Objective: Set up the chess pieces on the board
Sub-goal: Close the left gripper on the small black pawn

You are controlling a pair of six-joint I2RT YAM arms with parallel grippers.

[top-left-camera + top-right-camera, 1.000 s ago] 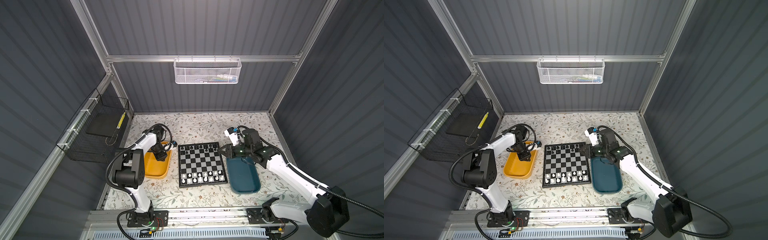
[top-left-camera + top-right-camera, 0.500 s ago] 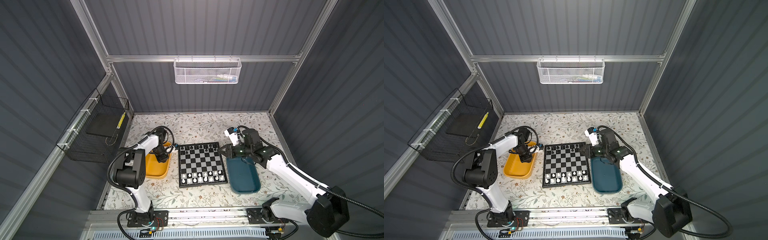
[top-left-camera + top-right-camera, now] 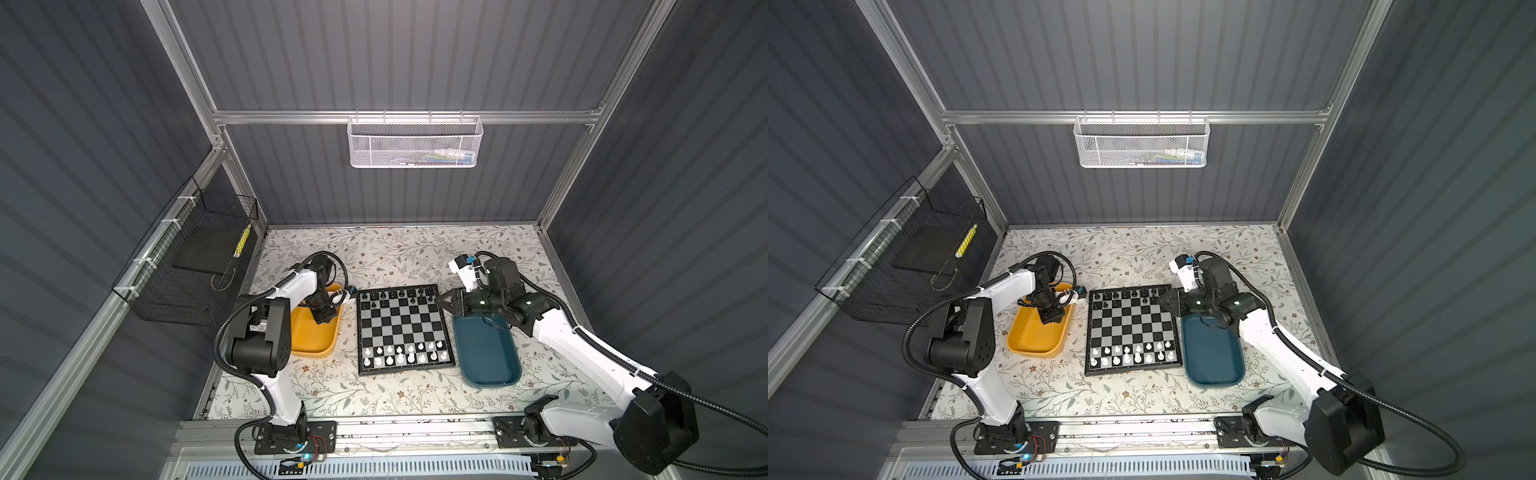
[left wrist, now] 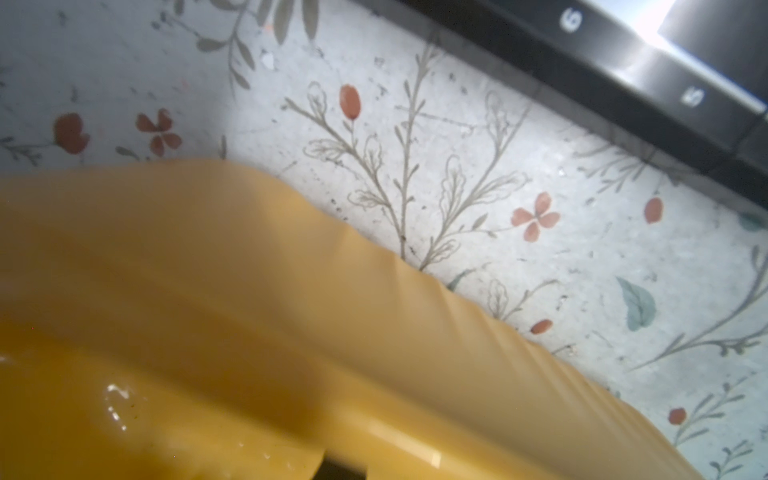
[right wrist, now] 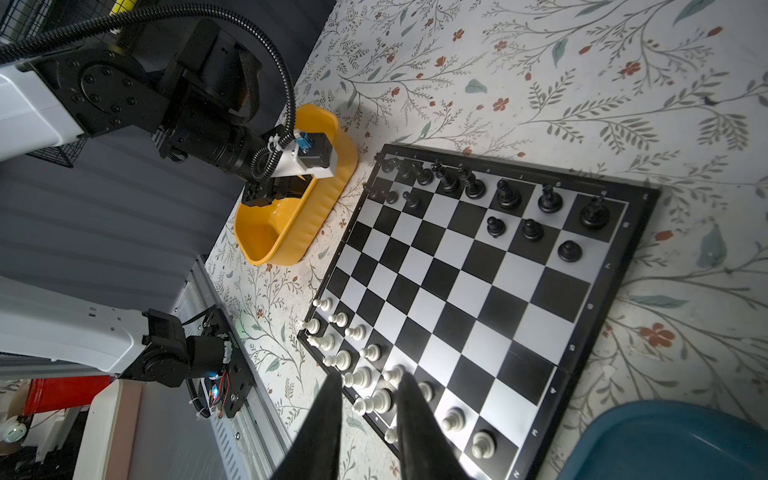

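The board lies mid-table. Black chess pieces fill its far rows but for a gap in the second, and white chess pieces its near rows. My left gripper points down into the yellow tray. A dark fingertip shows against the tray's inside, and no piece shows there. My right gripper hovers over the board's far right corner. Its fingers stand slightly apart with nothing between them.
A teal tray sits right of the board, under the right arm. The board's black rim runs close to the yellow tray. A black wire basket hangs on the left wall and a white mesh basket on the back wall.
The left gripper has sunk a little lower into the yellow tray. The right arm has not moved.
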